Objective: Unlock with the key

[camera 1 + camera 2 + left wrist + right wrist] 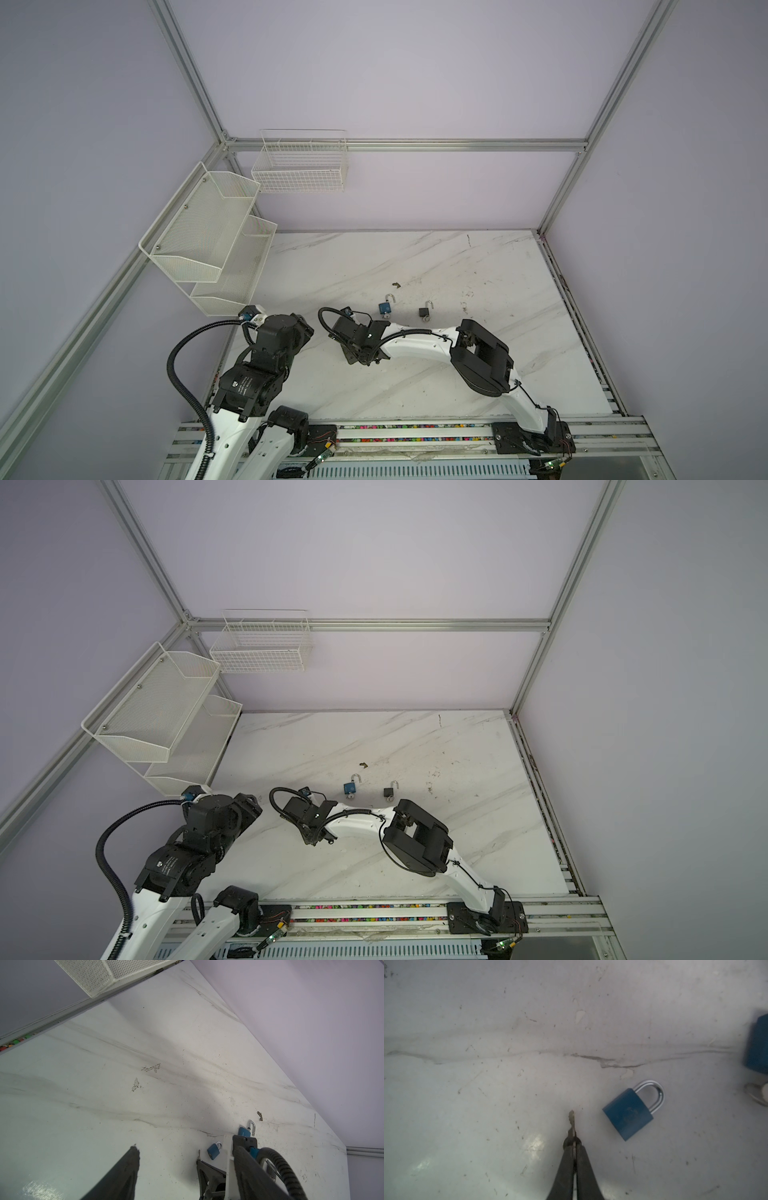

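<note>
Right wrist view: right end effector [573, 1142] clenched on key [572, 1122] bow, blade poking forward, closed blue padlock [628, 1114] flat on desk [488, 1084] near its middle, just beside; swing tip round to keyhole end opposite shackle, blade level, slow or lock skids

Pale lilac walls [415, 62], aluminium frame [407, 144], scuffed white marble tabletop [374, 257], mesh shelf [195, 232] and wire basket [299, 170] at left.

The table [467, 1095] looks like white marble, glossy but scratched. The padlock [627, 1114] has a matt blue body and a shiny metal shackle [661, 1096]. The key [572, 1124] is dull grey metal.
</note>
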